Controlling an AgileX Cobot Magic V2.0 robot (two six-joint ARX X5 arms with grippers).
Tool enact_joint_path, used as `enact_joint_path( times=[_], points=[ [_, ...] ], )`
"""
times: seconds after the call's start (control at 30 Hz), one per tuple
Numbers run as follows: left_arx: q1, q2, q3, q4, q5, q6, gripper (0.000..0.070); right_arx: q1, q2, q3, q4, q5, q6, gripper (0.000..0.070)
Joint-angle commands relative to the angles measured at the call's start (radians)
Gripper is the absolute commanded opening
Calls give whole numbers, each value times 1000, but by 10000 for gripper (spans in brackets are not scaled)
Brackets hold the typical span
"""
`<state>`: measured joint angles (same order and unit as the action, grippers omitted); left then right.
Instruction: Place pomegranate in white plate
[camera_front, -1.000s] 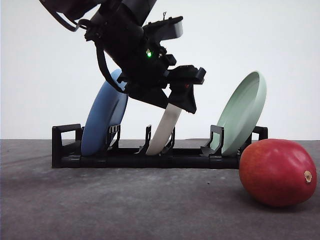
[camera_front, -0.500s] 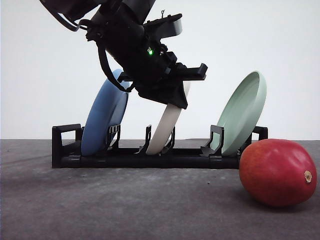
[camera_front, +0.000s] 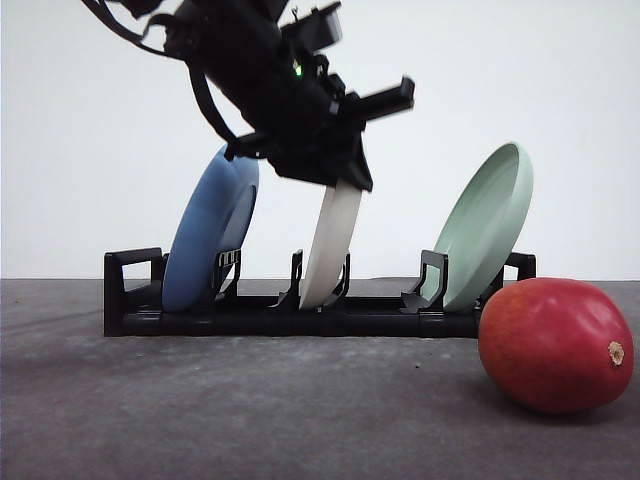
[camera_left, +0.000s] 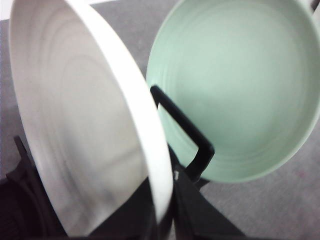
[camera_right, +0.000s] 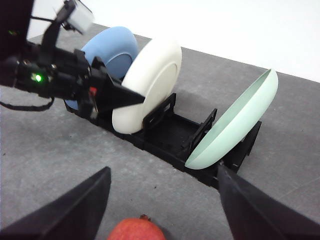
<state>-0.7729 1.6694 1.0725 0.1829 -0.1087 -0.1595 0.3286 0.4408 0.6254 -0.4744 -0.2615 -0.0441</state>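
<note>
Over the black slotted rack (camera_front: 300, 318) in the front view, the left pincer (camera_front: 340, 185) pinches the top rim of the wide off-white matte plate (camera_front: 328, 250), which stands nearly upright in the middle slot. At nine o'clock of it leans a blue plate (camera_front: 208, 235); at three o'clock, a pale green plate (camera_front: 485, 225). The glossy red egg-shaped pomegranate (camera_front: 556, 345) lies on the grey worktop (camera_front: 250, 410) at about four o'clock of the rack, its tan nub facing right.

From the left wrist view, the white plate's rim runs down between the black fingers (camera_left: 192, 210), which clamp it on both faces. The green plate sits just beyond, with a rack post (camera_left: 187, 135) between the two. To lift well, I judge the plate should rise straight along its own plane until it clears the slot; any twist risks catching that post or knocking the green plate.

From the right wrist view, the right pincer (camera_right: 162, 210) hangs wide apart, holding nothing, with the pomegranate directly below at six o'clock, well apart from the rack. The left pincer grips the white plate at about ten o'clock of the fruit. Bare worktop in front of the rack looks a good spot to lay the plate flat, near the fruit but not on it.
</note>
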Motion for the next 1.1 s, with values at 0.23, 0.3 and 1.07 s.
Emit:
enact_joint_path(
  times=[0.23, 0.3, 1.07],
  points=[
    [-7, -98, 23, -8, -2, -75, 0, 5, 2, 11, 10, 0, 14, 433],
    [-7, -123, 23, -18, 2, -93, 0, 5, 2, 11, 10, 0, 14, 433],
    [-154, -517, -62, -317, 59, -84, 3, 5, 2, 11, 9, 0, 14, 433]
  ],
)
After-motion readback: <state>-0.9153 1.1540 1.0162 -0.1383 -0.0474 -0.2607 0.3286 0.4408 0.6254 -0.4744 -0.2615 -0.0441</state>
